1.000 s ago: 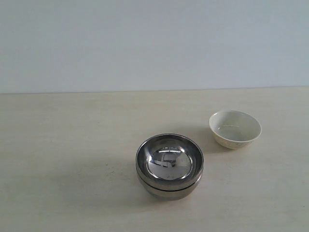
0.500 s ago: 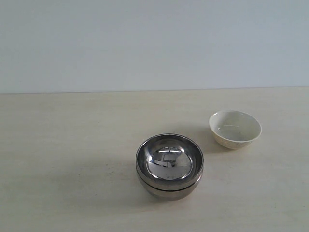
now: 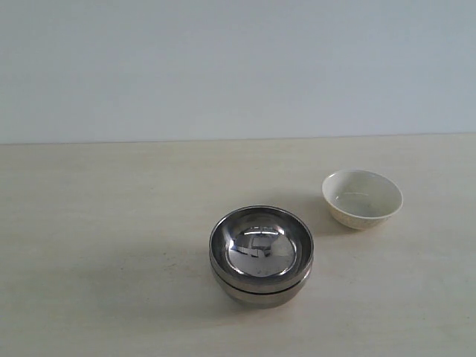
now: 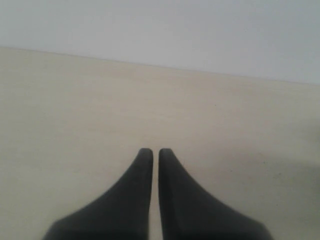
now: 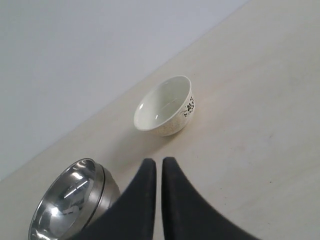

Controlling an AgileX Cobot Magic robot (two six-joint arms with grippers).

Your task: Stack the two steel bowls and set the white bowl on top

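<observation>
The two steel bowls (image 3: 261,254) sit nested, one inside the other, near the table's front centre; they also show in the right wrist view as steel bowls (image 5: 70,202). The white bowl (image 3: 362,197) stands upright by itself to their right and a little farther back, and shows with a dark flower print as the white bowl (image 5: 165,107). My right gripper (image 5: 159,160) is shut and empty, apart from both, with the white bowl ahead of its tips. My left gripper (image 4: 152,151) is shut and empty over bare table. Neither arm shows in the exterior view.
The pale wooden table (image 3: 111,223) meets a plain light wall (image 3: 223,67) at the back. Nothing else stands on it.
</observation>
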